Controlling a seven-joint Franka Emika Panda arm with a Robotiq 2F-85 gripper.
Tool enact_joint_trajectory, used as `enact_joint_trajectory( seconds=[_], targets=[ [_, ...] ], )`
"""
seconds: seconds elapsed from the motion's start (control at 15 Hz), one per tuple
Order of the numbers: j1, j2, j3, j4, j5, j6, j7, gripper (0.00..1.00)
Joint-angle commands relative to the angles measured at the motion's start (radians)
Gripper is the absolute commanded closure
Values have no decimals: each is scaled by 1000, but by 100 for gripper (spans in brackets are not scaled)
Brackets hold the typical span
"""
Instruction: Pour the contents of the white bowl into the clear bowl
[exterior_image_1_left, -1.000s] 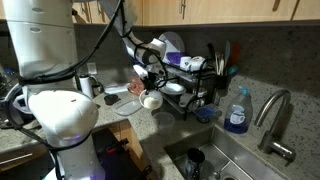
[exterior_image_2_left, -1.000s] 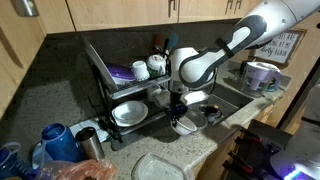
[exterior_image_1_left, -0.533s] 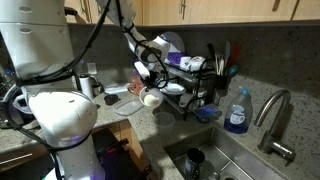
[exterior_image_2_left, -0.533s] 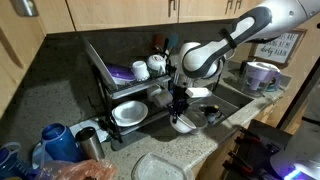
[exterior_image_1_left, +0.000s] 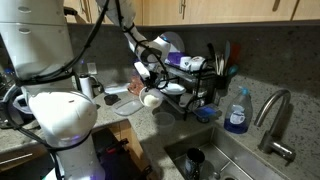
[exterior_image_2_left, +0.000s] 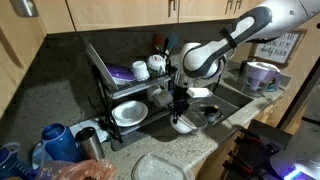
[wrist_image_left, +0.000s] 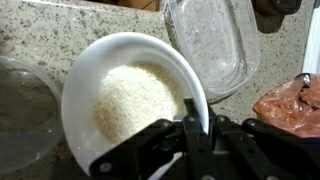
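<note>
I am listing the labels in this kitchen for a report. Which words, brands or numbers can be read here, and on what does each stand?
"dirty" (probably; script, partly blurred): on the white sign in an exterior view.
Label on the blue soap bottle: too small to read.
The white bowl and the clear tray in the wrist view: no text.

White bowl (wrist_image_left: 85, 75), filled with white grains, clamped at rim by tool (wrist_image_left: 195, 118). Clear bowl (wrist_image_left: 22, 110) just beside, on counter (wrist_image_left: 90, 25).
</note>
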Motion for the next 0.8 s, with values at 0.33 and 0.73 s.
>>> enact_joint_trajectory(
  seconds=[0.33, 0.73],
  targets=[
    [-27, 9, -2, 2, 99, -27, -60, 98],
    [-56, -8, -21, -2, 165, -61, -136, 98]
  ],
)
